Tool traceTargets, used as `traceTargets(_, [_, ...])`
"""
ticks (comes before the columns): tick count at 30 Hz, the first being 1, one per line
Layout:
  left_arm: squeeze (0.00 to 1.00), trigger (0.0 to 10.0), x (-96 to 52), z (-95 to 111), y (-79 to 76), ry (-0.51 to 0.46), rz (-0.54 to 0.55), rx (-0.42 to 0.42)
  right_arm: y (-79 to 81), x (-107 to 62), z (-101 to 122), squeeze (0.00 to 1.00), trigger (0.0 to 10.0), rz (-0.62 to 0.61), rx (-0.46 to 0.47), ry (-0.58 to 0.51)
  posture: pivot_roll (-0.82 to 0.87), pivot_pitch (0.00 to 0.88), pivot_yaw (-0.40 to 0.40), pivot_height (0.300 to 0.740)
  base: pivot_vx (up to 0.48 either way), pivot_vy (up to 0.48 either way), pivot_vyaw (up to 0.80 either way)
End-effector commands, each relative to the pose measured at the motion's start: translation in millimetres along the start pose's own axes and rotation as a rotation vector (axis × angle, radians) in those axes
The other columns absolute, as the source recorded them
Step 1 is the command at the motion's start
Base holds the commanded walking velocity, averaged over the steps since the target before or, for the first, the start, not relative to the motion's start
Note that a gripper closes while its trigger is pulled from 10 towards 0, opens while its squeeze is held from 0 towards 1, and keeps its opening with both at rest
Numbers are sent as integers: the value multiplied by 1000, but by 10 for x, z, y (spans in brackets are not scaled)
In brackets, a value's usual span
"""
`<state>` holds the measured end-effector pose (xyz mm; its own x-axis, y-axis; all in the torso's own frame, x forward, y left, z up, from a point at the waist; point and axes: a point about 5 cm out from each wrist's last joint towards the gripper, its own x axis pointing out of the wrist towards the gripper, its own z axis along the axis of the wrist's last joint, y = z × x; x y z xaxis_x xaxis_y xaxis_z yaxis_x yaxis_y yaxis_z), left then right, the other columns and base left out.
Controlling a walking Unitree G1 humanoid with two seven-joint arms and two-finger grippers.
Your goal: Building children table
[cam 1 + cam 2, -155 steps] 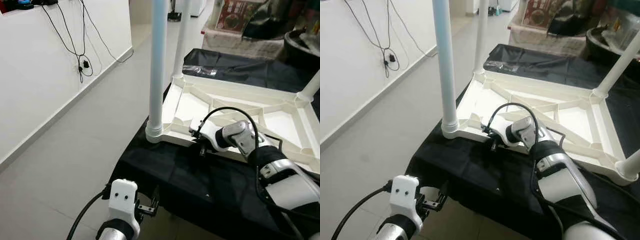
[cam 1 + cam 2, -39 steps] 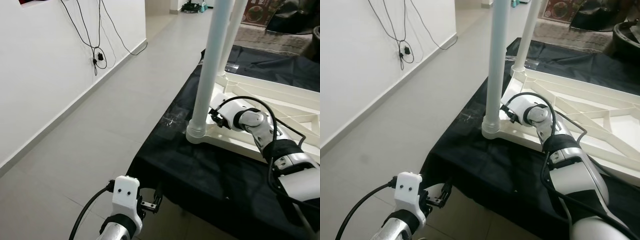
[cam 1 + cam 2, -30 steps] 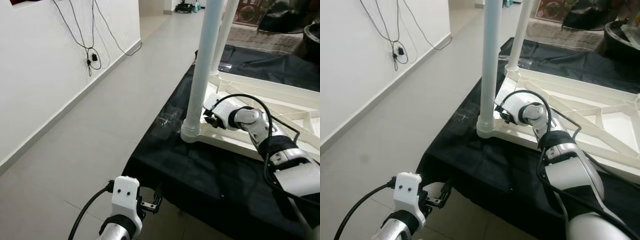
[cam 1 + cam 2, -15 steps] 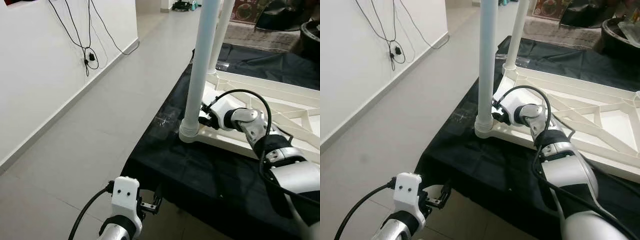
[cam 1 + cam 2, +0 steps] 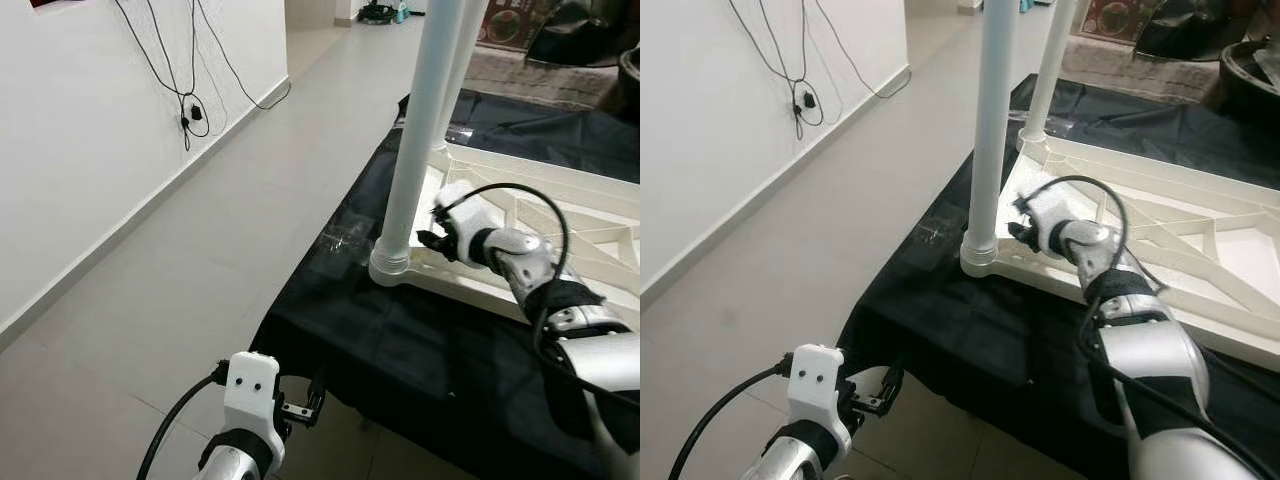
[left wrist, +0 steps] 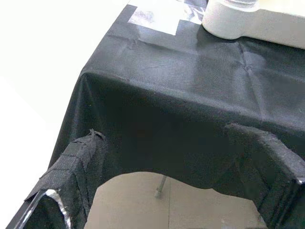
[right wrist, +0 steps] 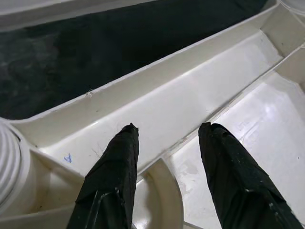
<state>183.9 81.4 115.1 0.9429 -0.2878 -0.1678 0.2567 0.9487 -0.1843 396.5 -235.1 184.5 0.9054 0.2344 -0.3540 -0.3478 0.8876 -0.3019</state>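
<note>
Right end effector (image 7: pixel 164 148), fingers apart, has backed off the upright leg (image 5: pixel 418 150) at frame centre; leg apparently seated.

a black cloth (image 5: pixel 420 350) covers the work surface and hangs over its near edge; a shiny clear patch (image 5: pixel 340 238) lies on it near the left edge. grey tile floor (image 5: pixel 180 270) runs along the left to a white wall (image 5: pixel 70 150) with a grey skirting. black cables (image 5: pixel 185 60) hang down the wall to a plug (image 5: pixel 187 124). farther back, a red box (image 5: pixel 503 22) and a dark bag (image 5: pixel 575 20) sit on a patterned cloth (image 5: pixel 520 75).
</note>
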Motion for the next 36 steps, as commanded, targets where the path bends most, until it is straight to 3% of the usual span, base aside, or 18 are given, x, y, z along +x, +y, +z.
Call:
traceTargets(1, [0, 10000, -13, -18, -3, 16, 0, 4, 27, -17, -155, 0, 10000, 41, 59, 31, -38, 137, -13, 740, 0, 0, 0])
traceTargets(8, [0, 10000, -10, -19, 3, 15, 1, 7, -1, -40, -132, 0, 10000, 54, 134, -35, -38, 131, -12, 740, 0, 0, 0])
traceTargets(11, [0, 10000, 5, -24, 15, 16, 2, 10, -235, -144, -107, 0, 10000, -121, 243, -135, -42, 123, -6, 740, 0, 0, 0])
traceTargets(12, [0, 10000, 5, -24, 15, 16, 2, 10, -235, -144, -107, 0, 10000, -121, 243, -135, -42, 123, -6, 740, 0, 0, 0])
traceTargets(15, [0, 10000, 27, -32, 35, 17, 2, 12, -516, -312, -131, 0, 10000, -320, 330, -207, -51, 114, 4, 740, 0, 0, 0])
traceTargets(17, [0, 10000, 27, -32, 35, 17, 2, 12, -516, -312, -131, 0, 10000, -320, 330, -207, -51, 114, 4, 740, 0, 0, 0])
traceTargets(19, [0, 10000, 31, -36, 37, 18, 0, 13, -598, -374, -139, 0, 10000, -365, 352, -232, -53, 109, 6, 740, 0, 0, 0])
traceTargets(21, [0, 10000, 41, -50, 54, 21, 1, 15, -768, -519, -143, 0, 10000, -434, 441, -324, -53, 93, 12, 740, 0, 0, 0])
traceTargets(23, [0, 10000, 41, -50, 54, 21, 1, 15, -768, -519, -143, 0, 10000, -434, 441, -324, -53, 93, 12, 740, 0, 0, 0])
traceTargets(25, [0, 10000, 51, -65, 78, 24, 2, 15, -797, -591, -102, 0, 10000, -267, 625, -475, -60, 81, 28, 740, 0, 0, 0])
traceTargets(26, [0, 10000, 51, -65, 78, 24, 2, 15, -797, -591, -102, 0, 10000, -267, 625, -475, -60, 81, 28, 740, 0, 0, 0])
traceTargets(27, [0, 10000, 54, -69, 85, 25, 3, 15, -787, -610, -77, 0, 10000, -185, 682, -534, -60, 81, 28, 740, 0, 0, 0])
traceTargets(29, [0, 10000, 54, -69, 85, 25, 3, 15, -787, -610, -77, 0, 10000, -185, 682, -534, -60, 81, 28, 740, 0, 0, 0])
traceTargets(30, [0, 10000, 63, -75, 94, 27, 1, 15, -754, -640, -59, 0, 10000, -46, 730, -596, -66, 69, 31, 740, 0, 0, 0])
traceTargets(32, [0, 10000, 63, -75, 94, 27, 1, 15, -754, -640, -59, 0, 10000, -46, 730, -596, -66, 69, 31, 740, 0, 0, 0])
traceTargets(33, [0, 10000, 81, -81, 110, 29, -1, 17, -707, -701, -56, 0, 10000, 124, 747, -670, -61, 57, 31, 740, 0, 0, 0])
traceTargets(35, [0, 10000, 81, -81, 110, 29, -1, 17, -707, -701, -56, 0, 10000, 124, 747, -670, -61, 57, 31, 740, 0, 0, 0])
traceTargets(36, [0, 10000, 89, -84, 128, 29, 0, 25, -688, -710, 11, 647, 10000, 194, 773, -720, -59, 52, 32, 740, 0, 0, 0])
